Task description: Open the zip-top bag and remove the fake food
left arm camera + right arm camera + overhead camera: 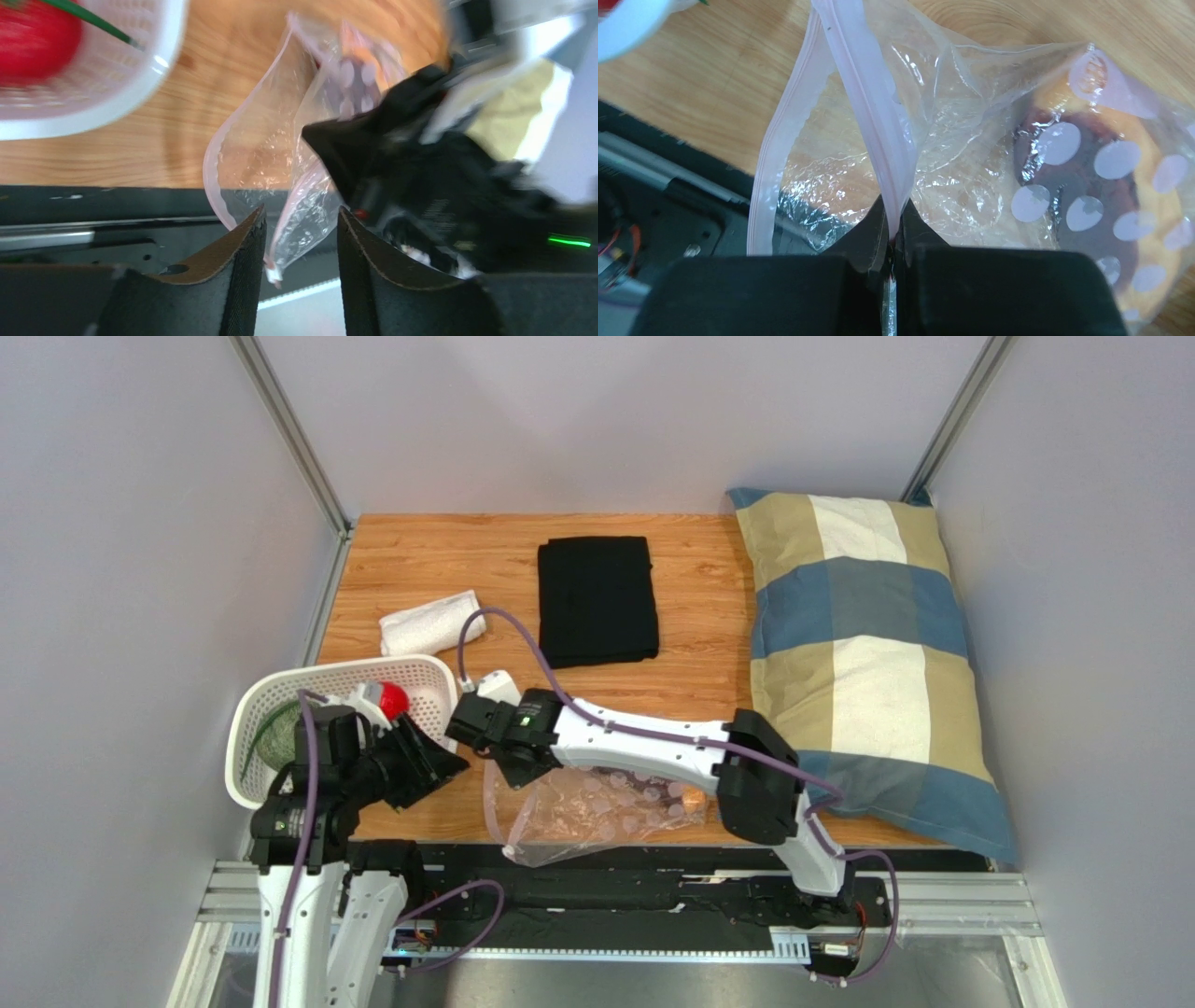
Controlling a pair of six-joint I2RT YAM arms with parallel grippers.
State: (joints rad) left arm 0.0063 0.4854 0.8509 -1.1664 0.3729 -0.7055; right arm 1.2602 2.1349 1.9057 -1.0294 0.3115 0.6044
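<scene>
Clear crinkly plastic is what I work with here. The zip-top bag (589, 812) lies at the near edge of the table (421, 560), between the two arms, with its mouth turned to the left. The right gripper (892, 245) is pressed together on one side of the pinkish zip strip (864, 119), which runs straight into its jaws. The other lip (770, 175) stands away from it, so the mouth is partly open. The left gripper (300, 225) has its jaws apart. A flap of the bag is still beyond their tips, and I cannot see that either pad touches it.

I judge that the step in hand is to take this second lip and draw the mouth wide. I would close the left jaws on the thick strip and not on the thin film, because the film may slip or stretch. Then I would pull slowly to the left, low over the table, while the right side only holds its place; a quick pull could drag the whole bag.

One piece of fake food (1074, 161), dark and orange, shows through the dotted side, deep inside. A red fruit (394, 702) lies in the white basket (281, 693).
</scene>
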